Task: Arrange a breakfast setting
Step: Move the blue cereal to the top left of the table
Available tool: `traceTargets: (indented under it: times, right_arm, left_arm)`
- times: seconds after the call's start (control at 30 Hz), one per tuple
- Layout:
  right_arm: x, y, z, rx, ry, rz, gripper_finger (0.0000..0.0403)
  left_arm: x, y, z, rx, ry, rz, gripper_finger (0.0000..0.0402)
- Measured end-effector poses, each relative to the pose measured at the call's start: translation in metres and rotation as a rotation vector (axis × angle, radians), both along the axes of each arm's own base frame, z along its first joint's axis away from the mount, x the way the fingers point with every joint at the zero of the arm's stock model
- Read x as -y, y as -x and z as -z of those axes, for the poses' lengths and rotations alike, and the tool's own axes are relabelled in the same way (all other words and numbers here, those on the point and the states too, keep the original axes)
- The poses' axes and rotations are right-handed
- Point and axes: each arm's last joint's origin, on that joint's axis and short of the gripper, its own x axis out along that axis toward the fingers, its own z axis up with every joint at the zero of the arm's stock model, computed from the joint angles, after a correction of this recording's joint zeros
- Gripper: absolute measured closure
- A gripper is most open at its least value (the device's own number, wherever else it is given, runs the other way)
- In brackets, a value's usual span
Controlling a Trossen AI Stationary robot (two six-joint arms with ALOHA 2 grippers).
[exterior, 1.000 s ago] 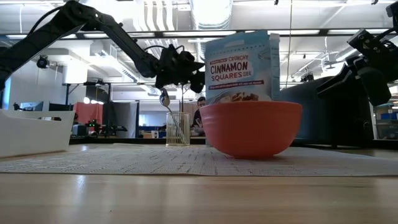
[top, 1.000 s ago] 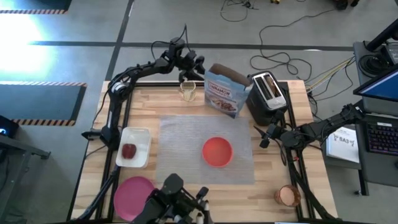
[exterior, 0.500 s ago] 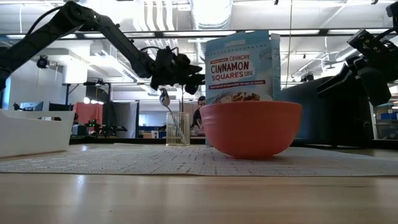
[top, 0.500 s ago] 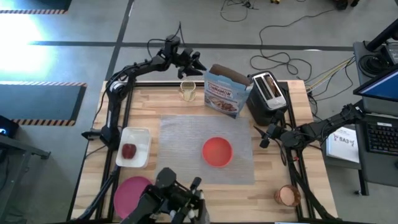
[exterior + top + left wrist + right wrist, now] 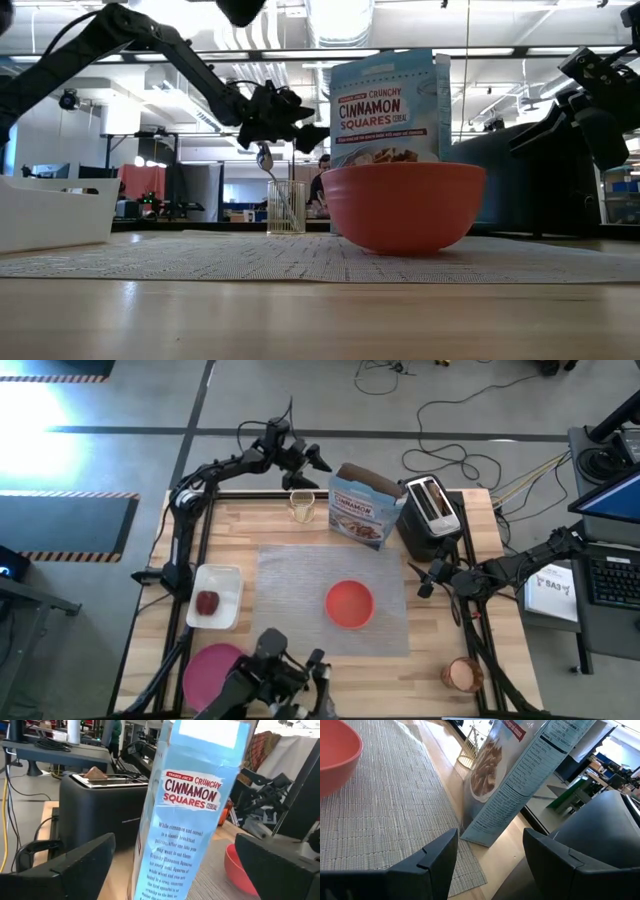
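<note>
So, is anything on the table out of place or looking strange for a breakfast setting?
Yes. The pink plate sits off the placemat, at the near left corner of the table. The spoon stands upright in the clear cup at the far edge. Only the orange bowl is on the mat. Nothing looks spilled or damaged.

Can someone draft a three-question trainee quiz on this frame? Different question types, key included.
1. True or false: the red-orange bowl sits on the grey rectangular woven placemat.
2. Multiple choice: the metal spoon stands in A) the small clear glass cup, B) the bowl, C) the black toaster.
3. Fill in: the small dark-red fruit lies in the white rectangular ____.

Key:
1. True.
2. A. The left gripper hovers above it, fingers open and empty; the right gripper waits beside the toaster.
3. Tray.
</note>
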Motion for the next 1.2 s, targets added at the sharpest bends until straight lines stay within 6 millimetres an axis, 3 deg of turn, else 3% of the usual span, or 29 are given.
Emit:
traceTargets:
  times: [0.5,0.93,1.2]
  right_arm:
    - [0.000,0.000,0.000,0.000,0.000,0.000,0.0188]
    - [0.000,0.000,0.000,0.000,0.000,0.000,0.0188]
    - [0.000,0.000,0.000,0.000,0.000,0.000,0.0188]
  left_arm:
    - [0.030,-0.039,-0.002,-0.007,-0.115,-0.079,0.0003]
    - [0.048,-0.055,-0.002,-0.003,-0.117,-0.035,0.0003]
    - [0.055,-0.059,-0.004,-0.041,-0.012,0.011,0.0004]
